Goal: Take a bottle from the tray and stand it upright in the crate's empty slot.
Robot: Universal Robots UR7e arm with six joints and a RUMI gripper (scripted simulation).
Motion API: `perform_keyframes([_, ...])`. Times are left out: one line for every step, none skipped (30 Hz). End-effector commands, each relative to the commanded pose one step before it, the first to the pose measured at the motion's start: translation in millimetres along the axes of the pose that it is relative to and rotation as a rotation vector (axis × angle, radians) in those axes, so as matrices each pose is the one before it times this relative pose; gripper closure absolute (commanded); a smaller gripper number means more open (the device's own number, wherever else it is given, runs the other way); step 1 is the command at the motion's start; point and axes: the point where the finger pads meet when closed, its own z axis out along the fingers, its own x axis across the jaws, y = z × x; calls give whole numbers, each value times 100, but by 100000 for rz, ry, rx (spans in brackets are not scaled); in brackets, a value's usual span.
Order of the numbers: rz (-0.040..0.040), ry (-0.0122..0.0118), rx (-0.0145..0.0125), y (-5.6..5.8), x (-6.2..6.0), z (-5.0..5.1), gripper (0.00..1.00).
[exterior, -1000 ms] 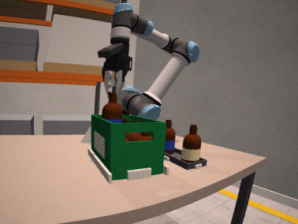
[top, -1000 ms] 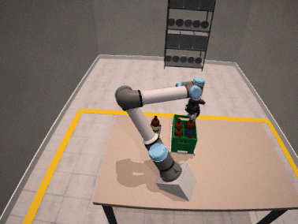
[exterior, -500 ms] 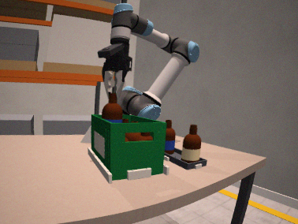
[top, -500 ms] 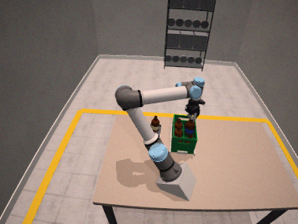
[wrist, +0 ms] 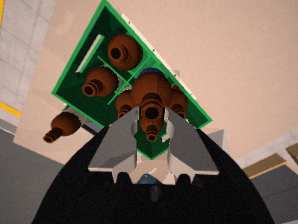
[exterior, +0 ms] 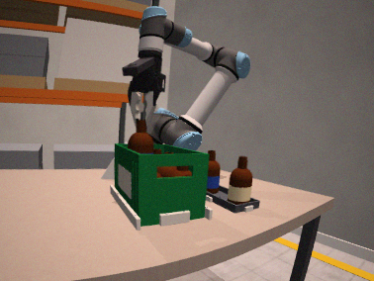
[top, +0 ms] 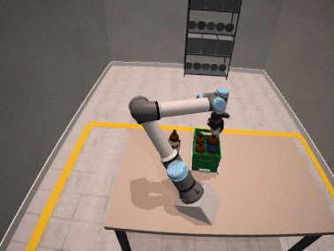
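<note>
Tool (wrist: 151, 131) grips bottle (wrist: 150, 95); apparently partway into crate (wrist: 85, 55).

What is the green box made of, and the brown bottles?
The green crate looks like matte moulded plastic: one flat colour, with cut-out handle slots. The brown bottles, like the one on the tray, look like dark glass with paper labels, though plastic is possible.

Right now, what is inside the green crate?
The crate holds brown bottles. One bottle, held by its neck in the gripper, stands higher than the rest. The crate walls hide the bottles' lower parts and the slot floor.
</note>
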Motion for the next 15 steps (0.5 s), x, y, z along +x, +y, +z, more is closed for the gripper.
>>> perform_keyframes([-15,23,136,-38,8,188,100])
perform_keyframes([0,0,0,0,0,112,100])
perform_keyframes([0,0,0,0,0,115,100])
perform_keyframes([0,0,0,0,0,118,100])
perform_keyframes([0,0,0,0,0,119,100])
perform_keyframes([0,0,0,0,0,121,100])
perform_keyframes([0,0,0,-1,0,123,100])
perform_keyframes([0,0,0,0,0,123,100])
perform_keyframes([0,0,0,0,0,123,100])
perform_keyframes([0,0,0,0,0,122,100])
perform_keyframes([0,0,0,0,0,122,100])
perform_keyframes([0,0,0,0,0,120,100])
perform_keyframes([0,0,0,0,0,117,100])
perform_keyframes([0,0,0,0,0,115,100])
perform_keyframes([0,0,0,0,0,112,100])
